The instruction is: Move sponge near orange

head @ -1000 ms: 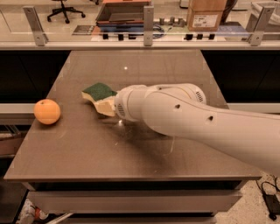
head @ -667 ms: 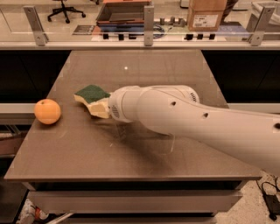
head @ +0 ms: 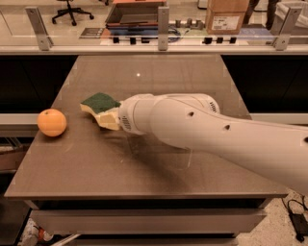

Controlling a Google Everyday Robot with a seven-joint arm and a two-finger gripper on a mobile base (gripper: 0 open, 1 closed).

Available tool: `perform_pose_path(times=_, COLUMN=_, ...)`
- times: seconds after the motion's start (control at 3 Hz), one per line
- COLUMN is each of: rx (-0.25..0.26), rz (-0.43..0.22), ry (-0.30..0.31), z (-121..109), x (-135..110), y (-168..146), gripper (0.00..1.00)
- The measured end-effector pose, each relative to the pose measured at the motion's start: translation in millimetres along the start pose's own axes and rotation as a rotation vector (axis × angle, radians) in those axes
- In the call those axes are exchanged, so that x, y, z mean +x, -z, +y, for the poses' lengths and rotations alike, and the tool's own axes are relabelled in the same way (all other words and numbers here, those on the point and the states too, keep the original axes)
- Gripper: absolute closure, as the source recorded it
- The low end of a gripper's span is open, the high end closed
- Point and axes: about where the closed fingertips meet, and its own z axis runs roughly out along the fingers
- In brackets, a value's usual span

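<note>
Sponge first: green scouring face up and tilted, pale foam beneath, it juts from the end of the white arm over the middle of the table, on the side nearer the fruit. From its tilt it appears raised off the surface rather than lying flat. The gripper sits right where sponge meets arm, hidden by the wrist housing, so I cannot tell whether it is clamped on the sponge. The orange rests by the table's edge, with a strip of bare tabletop between it and the sponge; they are near, not touching. The task looks mostly done: what is left is probably only to finish with the sponge. Beyond the far rail a cardboard box stands closed, and a shallow brown tray lies beside it; their contents cannot be made out.
</note>
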Motion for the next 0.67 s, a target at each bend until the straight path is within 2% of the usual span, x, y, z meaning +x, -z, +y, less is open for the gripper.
perform_pose_path(times=0.67, rx=0.000, rz=-0.004, ry=0.006, z=2.6, x=-3.4, y=1.6, gripper=0.12)
